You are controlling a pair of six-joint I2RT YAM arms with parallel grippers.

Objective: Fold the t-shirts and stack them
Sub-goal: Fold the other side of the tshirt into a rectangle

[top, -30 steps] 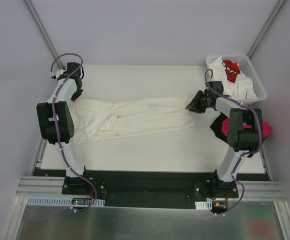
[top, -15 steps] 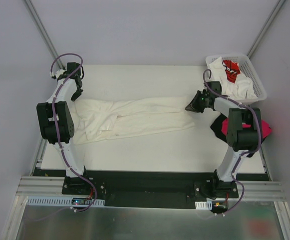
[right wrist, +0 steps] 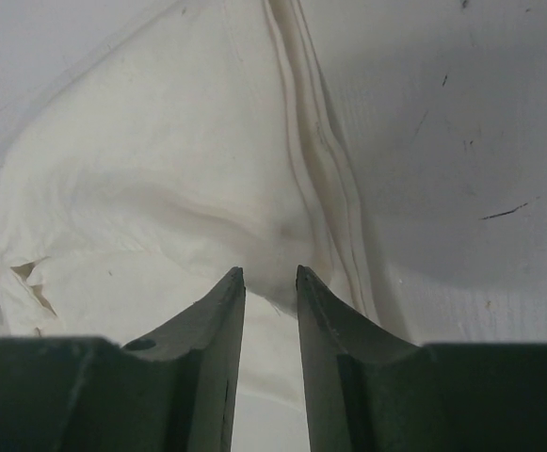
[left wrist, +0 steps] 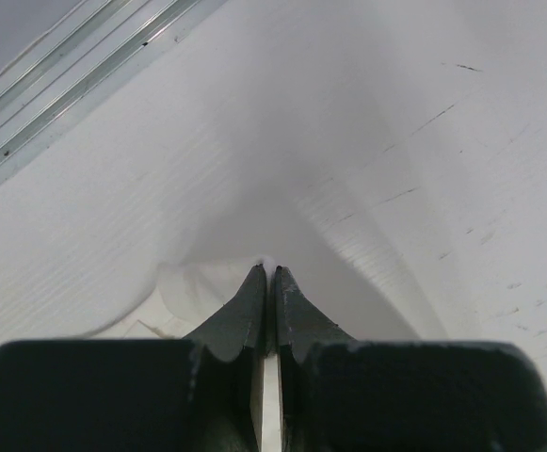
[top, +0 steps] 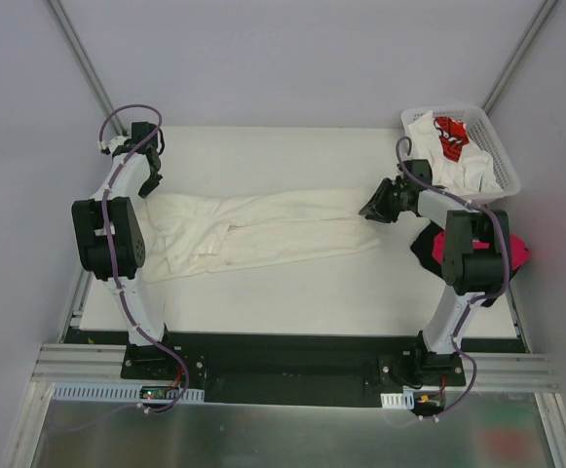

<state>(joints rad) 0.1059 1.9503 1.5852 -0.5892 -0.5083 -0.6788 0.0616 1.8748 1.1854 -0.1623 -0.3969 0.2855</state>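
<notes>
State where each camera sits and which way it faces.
Top external: above and behind, looking down on the table; left arm and right arm show.
Left wrist: on the left arm, looking along the shut left claw at the cream t-shirt's corner.
Right wrist: looking past the open right claw at that shirt.
All three share the shirt.

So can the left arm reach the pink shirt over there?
Probably not. The pink shirt lies at the far right, partly under the right arm, while the left gripper sits far left, shut on the cream shirt.

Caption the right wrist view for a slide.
Right gripper, jaws slightly apart, over the edge of a cream t-shirt on the table.
</notes>
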